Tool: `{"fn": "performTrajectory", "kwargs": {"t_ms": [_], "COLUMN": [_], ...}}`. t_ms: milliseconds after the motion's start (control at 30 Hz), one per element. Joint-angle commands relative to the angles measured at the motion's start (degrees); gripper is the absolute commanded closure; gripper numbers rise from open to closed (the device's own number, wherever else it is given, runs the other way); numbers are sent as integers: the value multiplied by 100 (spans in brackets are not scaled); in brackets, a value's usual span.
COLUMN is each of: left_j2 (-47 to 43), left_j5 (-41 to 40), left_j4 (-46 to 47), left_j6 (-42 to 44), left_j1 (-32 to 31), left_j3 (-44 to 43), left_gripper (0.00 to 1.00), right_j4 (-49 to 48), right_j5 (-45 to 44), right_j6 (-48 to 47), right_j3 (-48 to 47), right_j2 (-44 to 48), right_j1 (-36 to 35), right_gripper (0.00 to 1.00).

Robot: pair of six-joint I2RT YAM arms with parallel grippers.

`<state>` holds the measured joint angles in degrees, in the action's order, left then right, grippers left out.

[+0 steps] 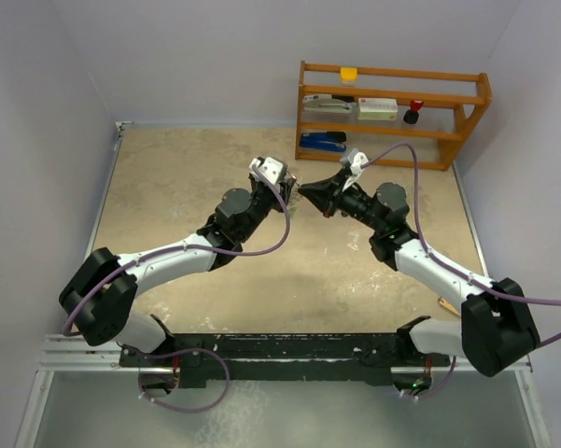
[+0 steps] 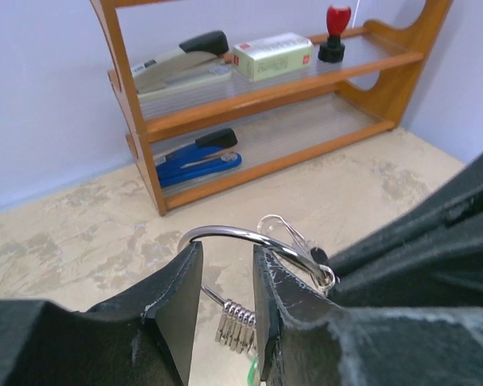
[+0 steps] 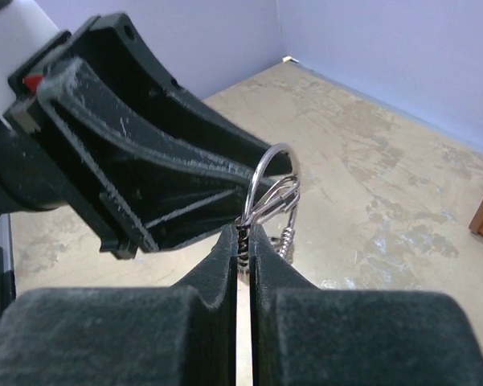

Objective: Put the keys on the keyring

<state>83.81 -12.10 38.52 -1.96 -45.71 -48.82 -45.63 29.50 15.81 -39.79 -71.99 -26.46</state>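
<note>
Both grippers meet above the middle of the table. The keyring (image 2: 225, 232), a thin silver wire ring, lies across the tips of my left gripper (image 2: 227, 256), which is part open. A cluster of small silver keys (image 2: 237, 326) hangs from the ring below the fingers, with a bit of green (image 2: 255, 371) under them. My right gripper (image 3: 243, 235) is shut on the end of the ring (image 3: 272, 169), where a thin wire clip (image 3: 280, 197) also hangs. From above, the left gripper (image 1: 287, 187) and the right gripper (image 1: 307, 193) almost touch.
A wooden shelf (image 1: 392, 112) stands at the far right against the wall, holding a grey stapler (image 2: 181, 60), a blue stapler (image 2: 197, 157), a small box (image 2: 273, 55) and a red stamp (image 2: 335, 32). A small tan object (image 1: 445, 304) lies near the right arm. Walls enclose the table on three sides.
</note>
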Motion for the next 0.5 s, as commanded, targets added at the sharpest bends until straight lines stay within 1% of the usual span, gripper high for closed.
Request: {"fn": "performTrajectory", "kwargs": {"t_ms": [0, 100, 233, 333, 367, 467], "left_j2": [-111, -111, -118, -101, -121, -249], "left_j5": [1, 155, 643, 807, 764, 275], "left_j4": [1015, 1048, 1107, 961, 832, 432], "left_j6": [-330, -453, -655, -758, -774, -808], "left_j1": [26, 27, 29, 28, 27, 40], "left_j3": [-36, -56, -47, -90, -127, -149], "left_gripper": [71, 71, 71, 71, 71, 72], "right_j4": [-165, -161, -171, -252, -259, -279], "right_j5": [199, 169, 35, -98, -147, -289], "right_j6": [-41, -58, -111, -102, -99, -88], "right_j3": [111, 123, 147, 183, 193, 246], "right_j2": [-59, -77, -85, -88, -81, -40], "right_j1": [-139, -160, -171, -167, -167, -167], "right_gripper": [100, 100, 100, 100, 100, 100]}}
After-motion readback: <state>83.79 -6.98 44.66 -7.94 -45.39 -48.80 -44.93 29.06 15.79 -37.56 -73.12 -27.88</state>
